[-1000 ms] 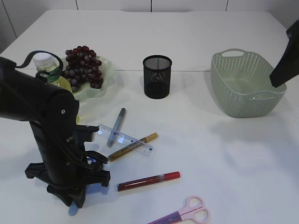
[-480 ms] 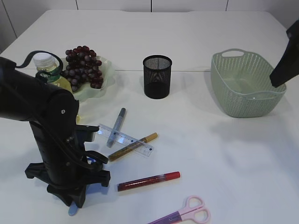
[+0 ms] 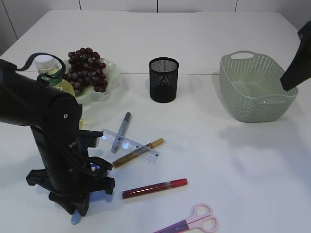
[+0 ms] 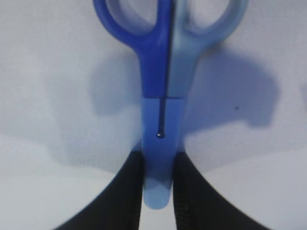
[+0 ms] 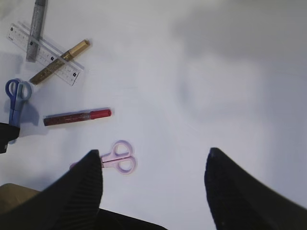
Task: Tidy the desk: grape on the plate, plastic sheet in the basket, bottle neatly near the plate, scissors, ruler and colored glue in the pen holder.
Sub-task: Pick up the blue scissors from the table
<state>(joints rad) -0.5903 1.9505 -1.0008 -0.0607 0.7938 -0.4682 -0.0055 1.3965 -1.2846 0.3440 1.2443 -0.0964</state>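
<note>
My left gripper [image 4: 158, 191] is down at the table's front left, shut on the sheathed blades of the blue scissors [image 4: 163, 96], which lie flat with their handles pointing away. The pink scissors [image 3: 194, 223] lie at the front edge, with the red glue [image 3: 154, 188] above them. The clear ruler [image 3: 130, 144] lies across the gold glue [image 3: 138, 152] and the silver glue [image 3: 121, 125]. The grape bunch [image 3: 86, 70] rests on the green plate [image 3: 111, 77], and the bottle [image 3: 48, 73] stands next to it. My right gripper [image 5: 153, 158] hangs open high above the table. The plastic sheet does not show clearly.
The black mesh pen holder [image 3: 163, 80] stands upright at the centre back. The green basket [image 3: 255, 87] sits at the right, below my right arm [image 3: 296, 63]. My bulky left arm [image 3: 53, 126] hides part of the bottle and the table's front left.
</note>
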